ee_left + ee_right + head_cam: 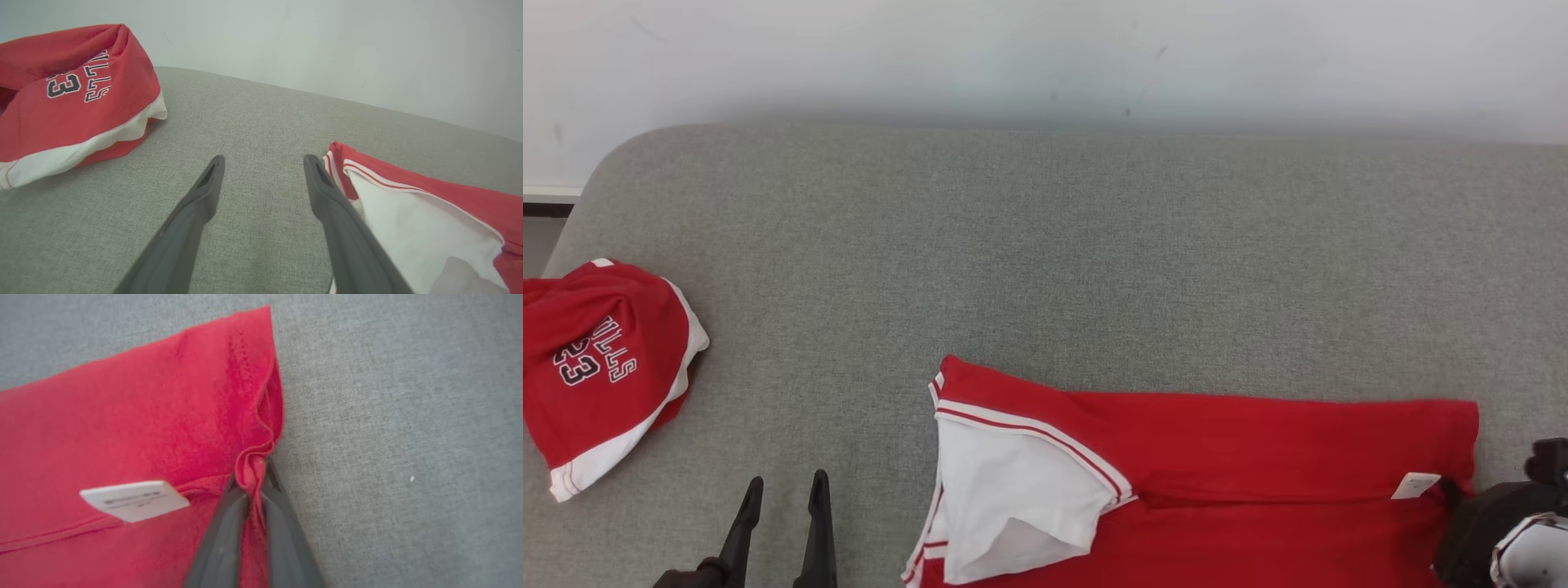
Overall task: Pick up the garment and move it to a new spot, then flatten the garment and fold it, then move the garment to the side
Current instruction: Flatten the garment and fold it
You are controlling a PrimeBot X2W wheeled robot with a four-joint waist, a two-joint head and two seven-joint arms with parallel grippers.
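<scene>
- Garment [1258,457] looks like thin red jersey knit with a white panel [1013,482] at one end. How do you reckon it will handle?
- Light and limp, I'd judge. It has no stiffness: lift one edge and the rest should sag and trail. On the grey padded surface [1045,245] it may drag rather than slide, so a pull from a single point would probably bunch it.
- Where is it lying?
- It is spread out on the near right part of that surface, its long side running left to right and the white panel at its left end. It is well apart from the bundled red jersey [596,367] with the number on it, over at the left.
- Best place to take hold?
- The hemmed edges and corners, where the cloth is doubled. A pinch there should hold better than one on a single layer.
- And the right gripper [255,473]?
- It is clamped tight on a gathered pleat at the garment's right edge, near the white label [135,500]. Red cloth puckers up at the fingertips and runs down between the fingers.
- The left gripper [264,159]?
- Its fingers are spread wide with nothing between them. It hangs over bare grey fabric just beside the garment's left end. Whether the finger nearer the garment brushes the trim, I cannot tell.
</scene>
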